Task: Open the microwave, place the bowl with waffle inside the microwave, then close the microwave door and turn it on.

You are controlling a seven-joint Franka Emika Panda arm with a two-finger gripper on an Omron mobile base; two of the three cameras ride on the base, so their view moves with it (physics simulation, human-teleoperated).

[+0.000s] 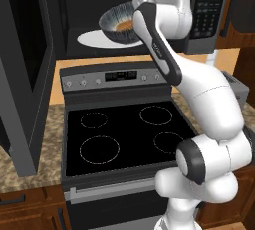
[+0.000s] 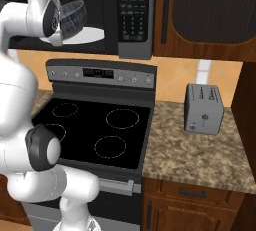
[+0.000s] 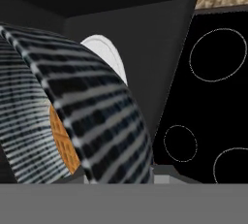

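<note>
Gripper, apparently clamped on bowl [image 1: 118, 23] rim, above turntable [image 1: 92, 38]; stove [image 1: 124, 134] below

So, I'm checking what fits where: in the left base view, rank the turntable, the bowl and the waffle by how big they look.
1. Turntable, though the bowl hides part of it.
2. Bowl, nearer the camera, so this is unsure.
3. Waffle, clearly smallest.

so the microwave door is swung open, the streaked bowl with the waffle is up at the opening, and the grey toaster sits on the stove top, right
Not quite: the small grey toaster sits on the speckled stone counter right of the black glass stove, as the right base view shows. The rest holds.
</note>
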